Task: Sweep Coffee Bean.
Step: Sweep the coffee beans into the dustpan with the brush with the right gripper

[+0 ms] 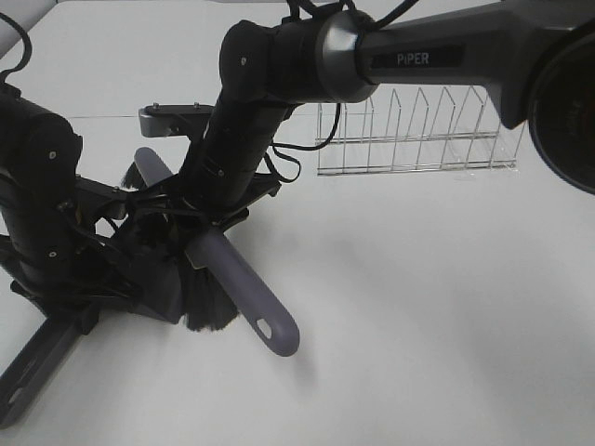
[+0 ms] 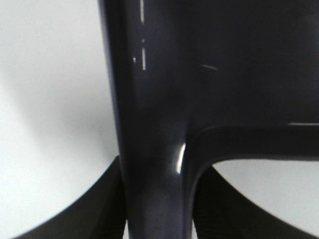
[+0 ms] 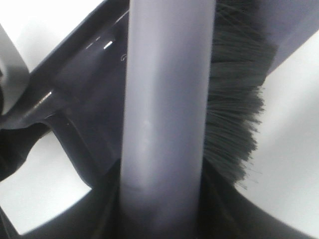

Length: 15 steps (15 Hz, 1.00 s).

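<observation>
Evidently mid-sweep: clamps right gripper (image 3: 162, 211) on brush (image 1: 256, 302) handle, left gripper (image 2: 159, 219) on dustpan (image 1: 37, 367) handle, bristles (image 1: 206, 311) at the pan beneath. Shows no coffee beans, maybe hidden under bristles; next needs a short drag panward.

The brush handle (image 3: 167, 114), a pale grey-lilac bar, fills the middle of the view and runs straight away from the camera. The right gripper (image 3: 162, 214) is clamped on it, with a dark finger (image 3: 99, 219) pressed to either side. Black bristles (image 3: 237, 99) fan out from one side of the handle (tips splayed, a little ragged). Behind them sits the glossy dark dustpan (image 3: 84, 74) on the white table (image 3: 294, 149).
</observation>
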{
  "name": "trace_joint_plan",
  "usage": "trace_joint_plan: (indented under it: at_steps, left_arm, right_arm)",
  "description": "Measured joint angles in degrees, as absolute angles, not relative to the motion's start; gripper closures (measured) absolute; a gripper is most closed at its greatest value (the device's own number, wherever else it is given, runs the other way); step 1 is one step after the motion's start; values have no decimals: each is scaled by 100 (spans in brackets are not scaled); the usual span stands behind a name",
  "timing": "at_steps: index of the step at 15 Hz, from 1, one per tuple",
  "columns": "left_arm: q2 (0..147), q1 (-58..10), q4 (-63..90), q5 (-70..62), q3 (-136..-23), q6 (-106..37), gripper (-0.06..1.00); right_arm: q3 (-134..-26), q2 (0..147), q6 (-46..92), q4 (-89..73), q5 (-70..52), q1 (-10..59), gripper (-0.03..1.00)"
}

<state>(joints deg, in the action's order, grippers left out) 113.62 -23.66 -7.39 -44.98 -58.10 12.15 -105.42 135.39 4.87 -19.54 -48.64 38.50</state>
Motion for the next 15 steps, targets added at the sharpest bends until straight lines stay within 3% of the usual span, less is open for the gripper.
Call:
trace_joint_plan:
  at_steps: [9,15]
  left_arm:
    - [11362,-2366,-710,-4521,-5810,1215,61]
    - [11362,-2366,-705,-4526,-5810,1209,61]
  right_arm:
    - [-11110,13367,710,-1868,-5168,3850,60]
    - [-12101,13350,298,-264,-6354,3850,60]
